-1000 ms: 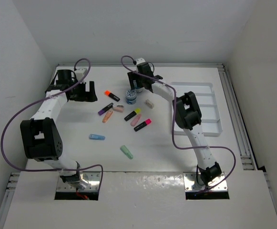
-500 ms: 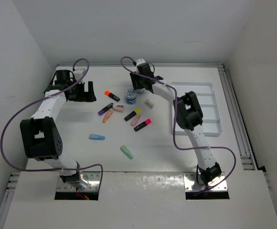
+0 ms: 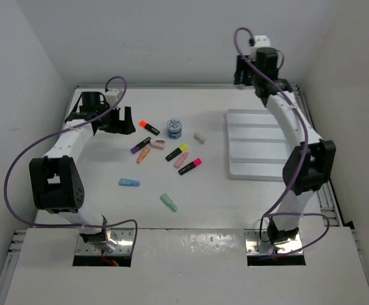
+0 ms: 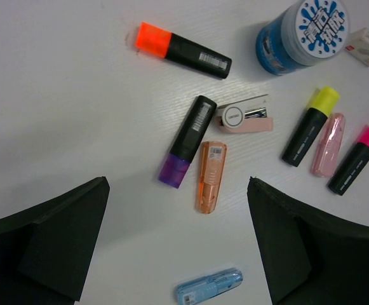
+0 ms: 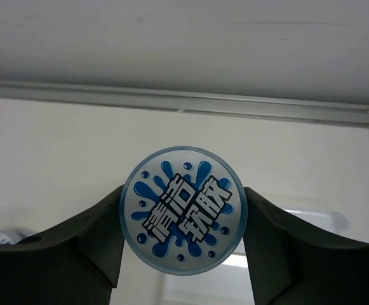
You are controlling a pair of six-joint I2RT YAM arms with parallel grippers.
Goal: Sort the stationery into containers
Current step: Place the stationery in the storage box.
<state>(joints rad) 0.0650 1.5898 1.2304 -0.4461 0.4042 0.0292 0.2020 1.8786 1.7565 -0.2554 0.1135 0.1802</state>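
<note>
My right gripper (image 3: 246, 71) is up high near the far wall. Its jaws press on both sides of a pot (image 5: 183, 210), whose blue-splashed lid faces the wrist camera. I cannot tell whether the pot hangs over the tray (image 3: 260, 146), which lies flat on the right of the table (image 3: 95, 184), well apart from the loose pieces.

My left gripper (image 3: 119, 122) hangs wide open with nothing in it, just left of the scatter. Below it I see an orange marker (image 4: 183, 51) and a purple marker (image 4: 187, 140) with an orange stub (image 4: 209, 176) just beside it. Further right lie a yellow marker (image 4: 310, 126), a pink stub (image 4: 328, 145) and a pink marker (image 4: 357, 159). A second pot (image 4: 301, 35) stands at the far edge of the group, with a beige block (image 4: 368, 46) near it. A blue stub (image 3: 129, 183) and a green stub (image 3: 168, 202) lie closer to the bases, apart from the rest.
</note>
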